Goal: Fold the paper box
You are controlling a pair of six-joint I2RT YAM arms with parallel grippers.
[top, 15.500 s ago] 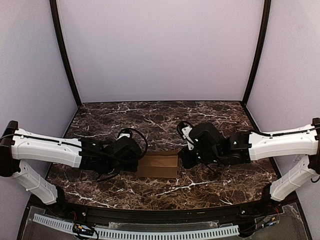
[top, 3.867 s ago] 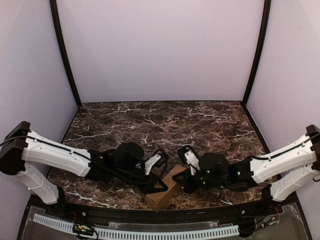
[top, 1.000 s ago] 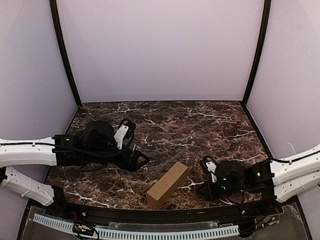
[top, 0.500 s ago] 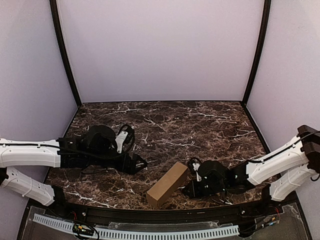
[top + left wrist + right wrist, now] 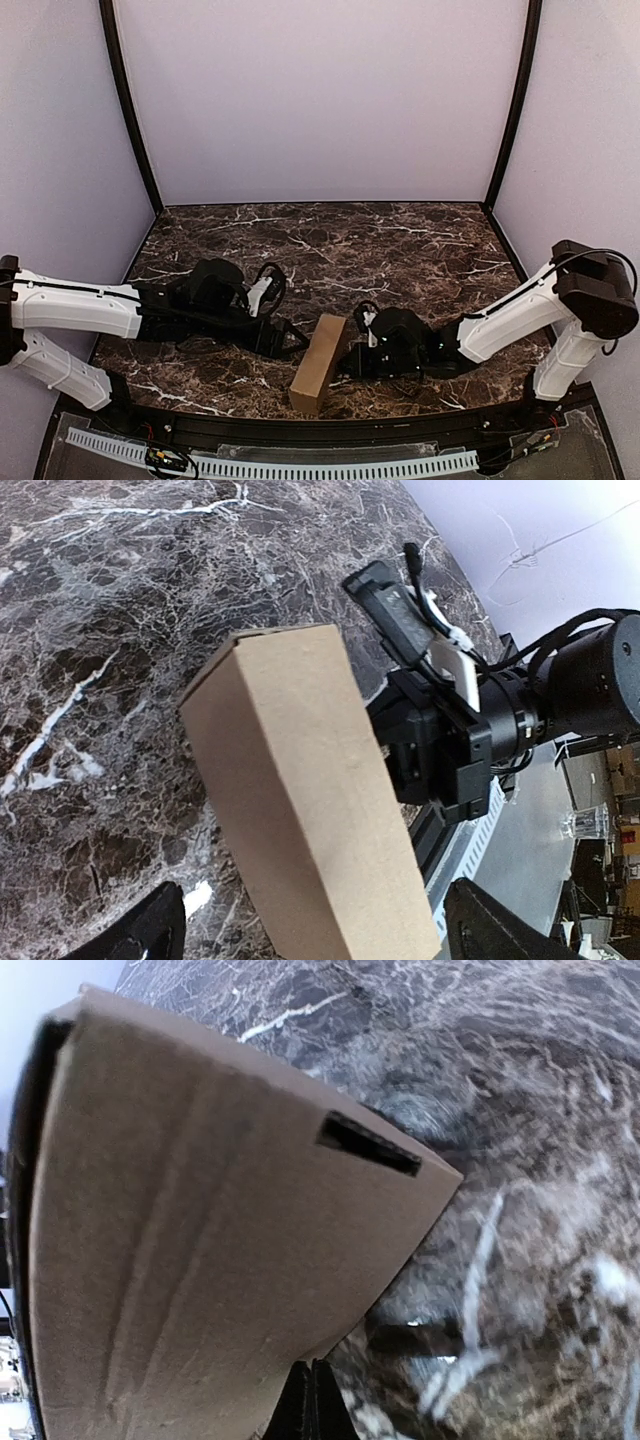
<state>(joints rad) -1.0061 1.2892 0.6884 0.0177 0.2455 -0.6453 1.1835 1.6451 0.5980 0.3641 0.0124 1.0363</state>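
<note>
Left gripper (image 5: 290, 340): raised over the marble table (image 5: 400, 250), just left of the box. Fingers (image 5: 150, 935) are spread wide and grip nothing. In the wrist view the box runs into the gap between them; contact can't be told.

Box (image 5: 318, 362): brown cardboard, already a narrow closed-looking shape. It lies on the table near the front edge, angled, its far end between the two grippers. One side shows a slot (image 5: 370, 1145). Can't tell whether the end flaps are fully tucked.

Right gripper (image 5: 352, 362): on the box's right, at or just beside its side wall. Fingertips (image 5: 308, 1400) are pressed together, holding nothing.

Judgement: the step looks like squaring or nudging the box, with the closed tips as a pusher.
- Push low and slow. A light box on polished stone will likely skid or pivot.
- Use the open left fingers as a backstop on the opposite face.
- Press near an edge or corner, not mid-panel, which would likely buckle.
- Check the ends before letting go.
</note>
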